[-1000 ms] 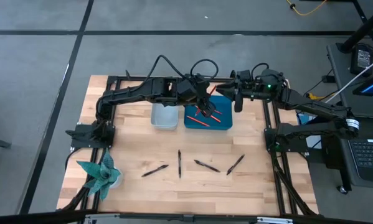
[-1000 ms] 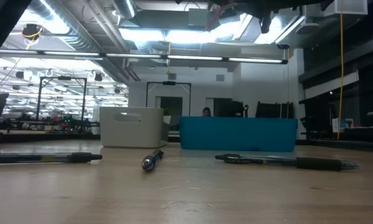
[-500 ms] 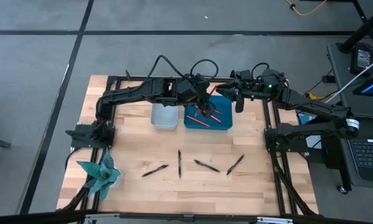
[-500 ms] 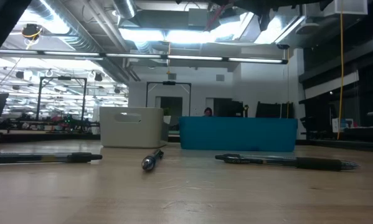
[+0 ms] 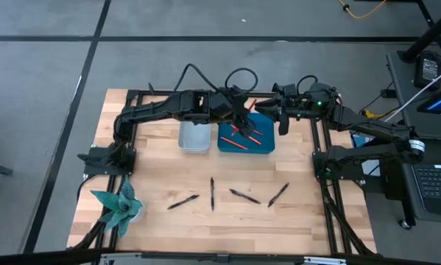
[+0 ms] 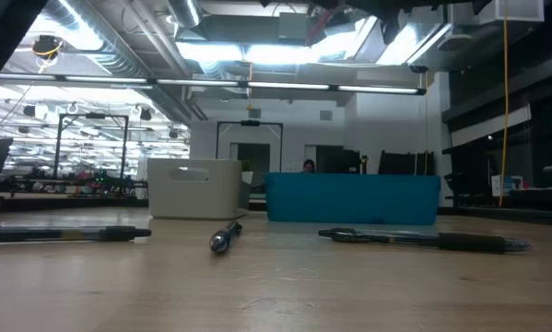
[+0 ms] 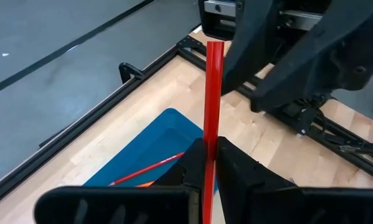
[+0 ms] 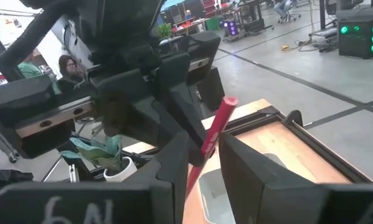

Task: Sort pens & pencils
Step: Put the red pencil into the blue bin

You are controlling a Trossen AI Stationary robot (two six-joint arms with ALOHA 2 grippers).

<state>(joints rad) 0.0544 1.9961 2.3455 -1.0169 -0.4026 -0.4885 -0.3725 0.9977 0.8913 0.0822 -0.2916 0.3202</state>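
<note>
Two dark robot arms meet above the far side of a wooden table (image 5: 154,177). The left gripper (image 7: 206,163) pinches a red pencil (image 7: 212,99) between narrow jaws, over the blue bin (image 5: 247,140), likely so it can drop in with the red pencils (image 5: 238,145) already lying there. The right gripper (image 8: 202,155) is still part open around the same red pencil, over the right part of that bin. A white bin (image 5: 194,138) sits to the blue bin's left. Four dark pens (image 5: 212,193) lie unsorted nearer the front.
</note>
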